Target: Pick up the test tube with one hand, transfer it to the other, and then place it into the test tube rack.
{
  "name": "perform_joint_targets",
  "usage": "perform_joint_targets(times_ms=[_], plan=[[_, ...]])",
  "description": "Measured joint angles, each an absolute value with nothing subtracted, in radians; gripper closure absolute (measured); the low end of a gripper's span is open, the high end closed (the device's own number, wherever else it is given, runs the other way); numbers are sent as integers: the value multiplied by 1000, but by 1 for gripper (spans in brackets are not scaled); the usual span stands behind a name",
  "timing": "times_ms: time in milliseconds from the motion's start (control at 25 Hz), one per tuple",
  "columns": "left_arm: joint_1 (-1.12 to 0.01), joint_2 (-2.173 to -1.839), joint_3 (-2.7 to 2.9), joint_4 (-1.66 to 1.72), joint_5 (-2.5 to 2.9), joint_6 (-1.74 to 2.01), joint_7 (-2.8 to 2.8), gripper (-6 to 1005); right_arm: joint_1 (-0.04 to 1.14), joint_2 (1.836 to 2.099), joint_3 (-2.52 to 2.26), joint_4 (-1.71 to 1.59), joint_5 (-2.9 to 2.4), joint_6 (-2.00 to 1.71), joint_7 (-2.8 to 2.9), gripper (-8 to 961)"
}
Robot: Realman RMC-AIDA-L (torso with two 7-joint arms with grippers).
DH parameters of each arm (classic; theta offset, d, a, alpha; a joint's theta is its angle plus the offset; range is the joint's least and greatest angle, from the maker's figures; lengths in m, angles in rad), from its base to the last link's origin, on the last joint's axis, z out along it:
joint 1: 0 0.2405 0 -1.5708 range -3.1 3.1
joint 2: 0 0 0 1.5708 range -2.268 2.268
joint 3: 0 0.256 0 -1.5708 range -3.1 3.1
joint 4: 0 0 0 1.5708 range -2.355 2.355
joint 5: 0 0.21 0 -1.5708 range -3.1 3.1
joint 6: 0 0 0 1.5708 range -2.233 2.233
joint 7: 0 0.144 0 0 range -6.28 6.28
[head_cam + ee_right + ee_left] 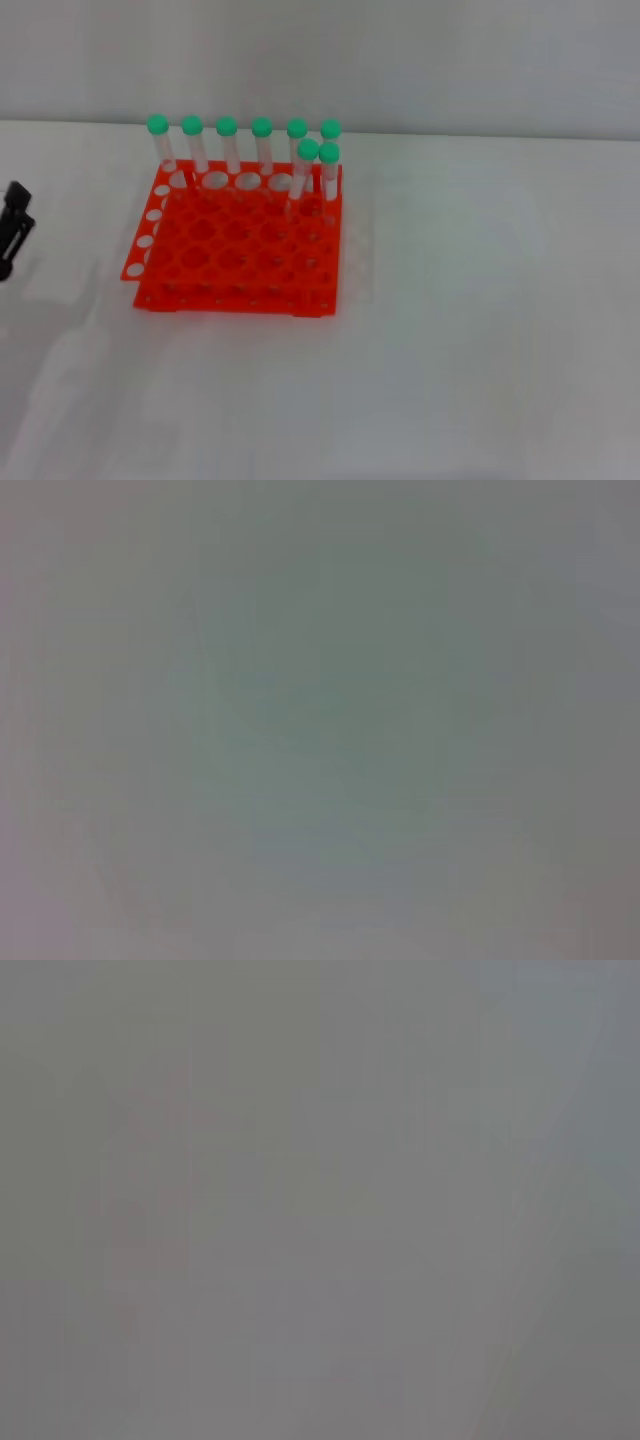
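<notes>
The orange-red test tube rack (240, 250) stands on the white table, left of centre in the head view. Several green-capped clear tubes stand upright in it, most along its back row (227, 145). Two more stand just in front of that row at the right end (306, 172). Which of them is the test tube of the task I cannot tell. My left gripper (14, 228), black with thin fingers, sits at the far left edge, well apart from the rack and holding nothing that shows. The right gripper is out of view. Both wrist views show only flat grey.
The white table (470, 330) stretches to the right of the rack and in front of it. A pale wall (400, 60) rises behind the table's back edge, close behind the rack.
</notes>
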State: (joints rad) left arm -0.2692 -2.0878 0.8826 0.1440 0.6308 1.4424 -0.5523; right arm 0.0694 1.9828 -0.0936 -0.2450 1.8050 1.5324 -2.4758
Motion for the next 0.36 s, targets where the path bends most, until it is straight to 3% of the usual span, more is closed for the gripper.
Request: perform_joint_targets(times_ms=[360], plan=[[-294,-2089,880,27,592,1530,-422,127,46,1994,-93,-255,1800,1539,-2479,96]])
